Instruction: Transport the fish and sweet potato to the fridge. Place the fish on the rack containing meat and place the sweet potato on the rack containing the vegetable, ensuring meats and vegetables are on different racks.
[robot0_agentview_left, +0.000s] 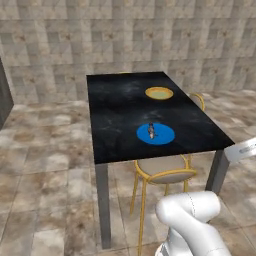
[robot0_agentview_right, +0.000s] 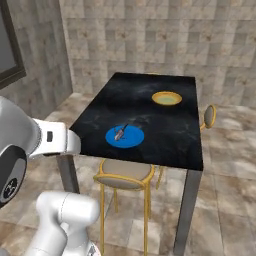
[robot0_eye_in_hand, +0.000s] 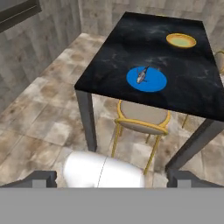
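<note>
Fish (robot0_agentview_left: 151, 131), slim and silver-grey, is lying on round blue plate (robot0_agentview_left: 165, 138) atop black marbled table (robot0_agentview_left: 115, 105); gripper (robot0_eye_in_hand: 112, 180) jaws are standing wide apart, holding nothing.

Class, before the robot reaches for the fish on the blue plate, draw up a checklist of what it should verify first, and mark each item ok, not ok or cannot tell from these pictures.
1. Fish lies on the blue plate, uncovered: ok.
2. Nothing else crowds the fish; the yellow plate sits further back on the black table: ok.
3. Gripper open for the grasp: in the hand view the fingertips stand wide apart: ok.
4. Gripper close to the fish: it is well back from the table: not ok.
5. Yellow chair tucked under the near table edge, possibly in the arm's path: cannot tell.
6. Sweet potato located: not ok.
</note>
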